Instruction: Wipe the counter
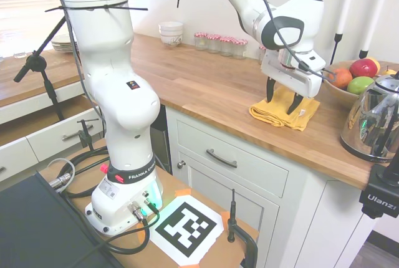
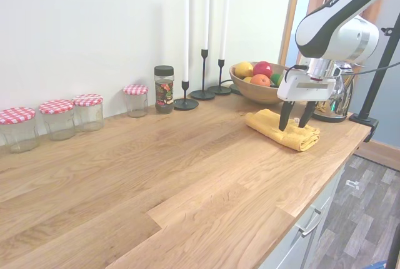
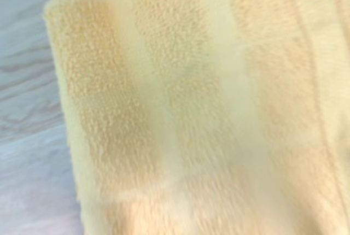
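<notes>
The counter (image 2: 187,169) is warm-brown butcher block, its plank strips running lengthwise, set over white panelled cabinets (image 1: 249,174) with metal bar handles. A folded yellow cloth (image 2: 281,129), fluffy terry with paler stripes in the wrist view (image 3: 197,115), lies on the wood near the front edge.

In the second exterior view, from the cloth: at 12 o'clock a wooden bowl (image 2: 250,91) of red, orange and yellow fruit; at 10 o'clock three black candlesticks (image 2: 203,87) with tall white candles, then a dark-lidded spice jar (image 2: 164,89) whose label is too small to read. Four glass jars (image 2: 59,119) with red-and-white checked lids stand along the wall toward 9 o'clock. A shiny metal kettle (image 1: 374,124) sits at 3 o'clock of the cloth in the first exterior view.

The arm reads "FRANKA EMIKA" on its link. It reaches over the counter, wrist bent down, the gripper (image 2: 296,119) pointing straight down. The fingers (image 1: 269,90) are spread apart, their dark tips at the cloth's top surface, one near each side of its middle fold.
</notes>
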Robot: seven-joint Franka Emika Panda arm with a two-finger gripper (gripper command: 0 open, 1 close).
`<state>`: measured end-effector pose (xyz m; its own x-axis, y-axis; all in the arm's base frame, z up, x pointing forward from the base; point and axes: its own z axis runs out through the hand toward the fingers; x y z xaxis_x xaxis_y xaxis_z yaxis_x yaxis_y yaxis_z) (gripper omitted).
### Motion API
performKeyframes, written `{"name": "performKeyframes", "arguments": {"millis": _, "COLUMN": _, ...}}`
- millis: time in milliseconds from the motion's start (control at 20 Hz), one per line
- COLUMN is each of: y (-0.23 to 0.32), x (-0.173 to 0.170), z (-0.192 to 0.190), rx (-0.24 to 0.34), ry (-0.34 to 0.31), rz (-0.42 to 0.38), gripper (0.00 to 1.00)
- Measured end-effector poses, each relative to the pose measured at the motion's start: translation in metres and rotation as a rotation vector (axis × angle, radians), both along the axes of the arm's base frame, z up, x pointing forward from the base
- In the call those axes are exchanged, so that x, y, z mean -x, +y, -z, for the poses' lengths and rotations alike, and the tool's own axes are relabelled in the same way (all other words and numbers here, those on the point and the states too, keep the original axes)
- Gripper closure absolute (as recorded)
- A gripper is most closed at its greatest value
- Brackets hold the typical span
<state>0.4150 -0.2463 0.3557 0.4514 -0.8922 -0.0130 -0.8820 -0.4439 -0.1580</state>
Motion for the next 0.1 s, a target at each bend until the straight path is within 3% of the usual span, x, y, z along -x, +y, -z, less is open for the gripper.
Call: {"name": "performKeyframes", "arguments": {"millis": 100, "y": -0.0008, "x": 0.0057, "z": -0.0057, "rx": -0.001, "ry": -0.012, "rz": 0.003, "gripper": 0.0}}
